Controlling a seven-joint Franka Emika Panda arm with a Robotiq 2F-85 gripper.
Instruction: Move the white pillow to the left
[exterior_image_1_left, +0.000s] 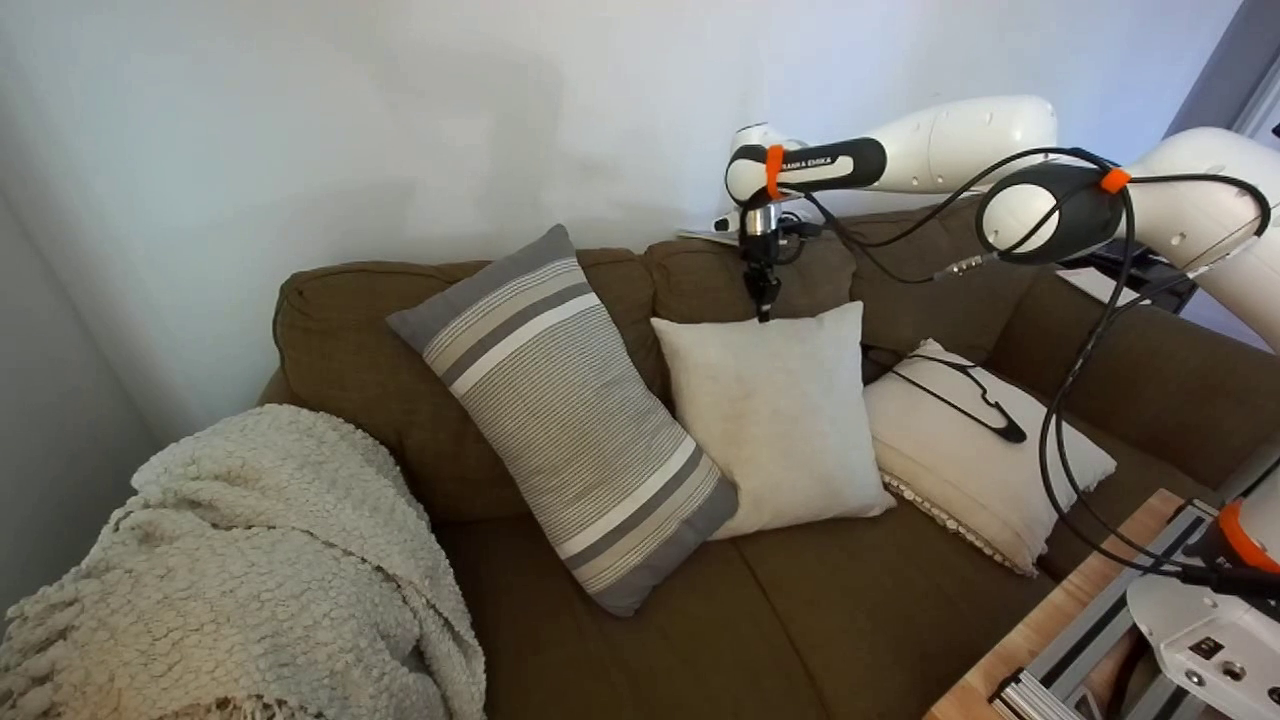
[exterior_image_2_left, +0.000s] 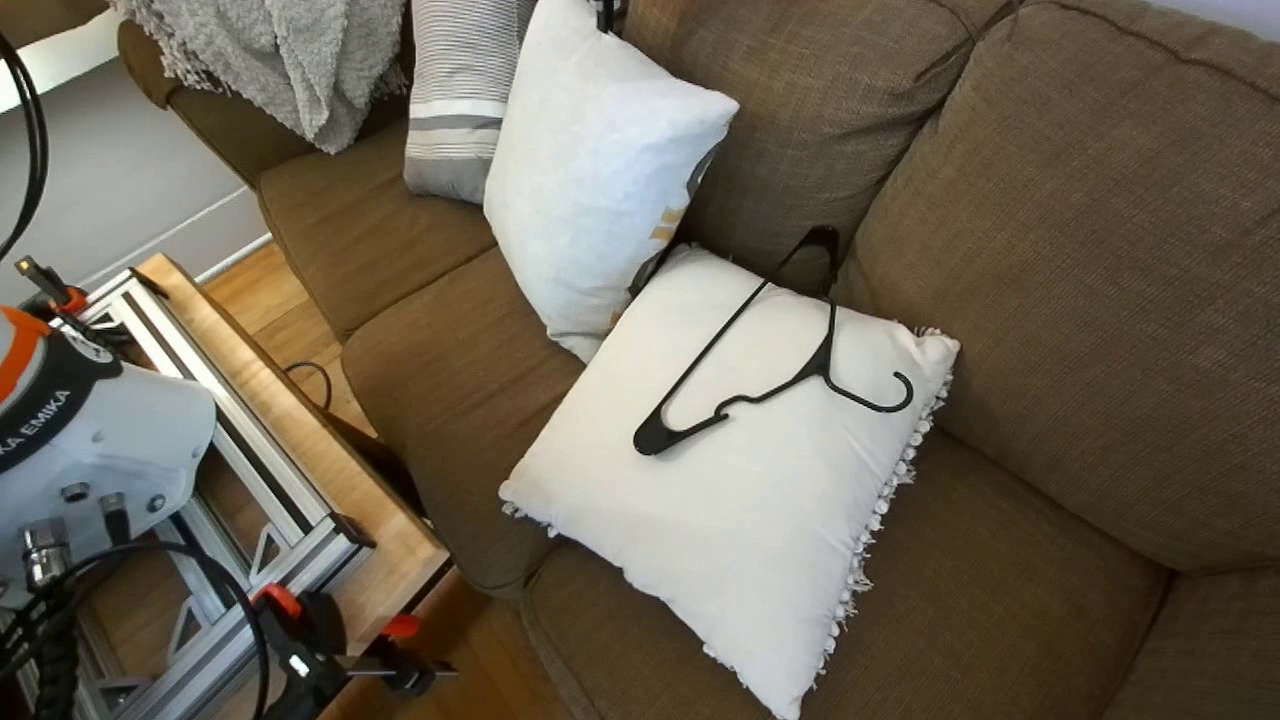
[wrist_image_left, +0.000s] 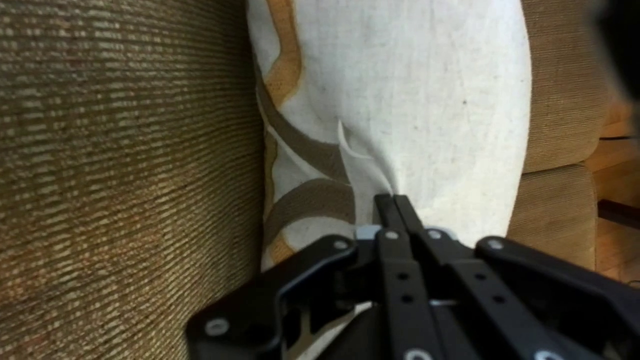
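One gripper (wrist_image_left: 393, 197), closed tight, pinching the top edge of the white pillow (exterior_image_1_left: 785, 425). Pillow stands on edge on the couch (exterior_image_1_left: 830, 605), between the striped pillow (exterior_image_1_left: 580, 420) and the fringed pillow (exterior_image_2_left: 750, 530). Black hanger (exterior_image_2_left: 822, 360) on the fringed one, blanket (exterior_image_1_left: 290, 560) over the couch end past the striped one.

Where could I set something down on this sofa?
Bare seat shows in front of the white pillow, between the striped pillow and the fringed pillow. A second patch lies past the fringed pillow, away from the white one. Crowded: the striped and white pillows stand close together, the gripper pinches the white one's top edge, and a black hanger lies on the fringed one.
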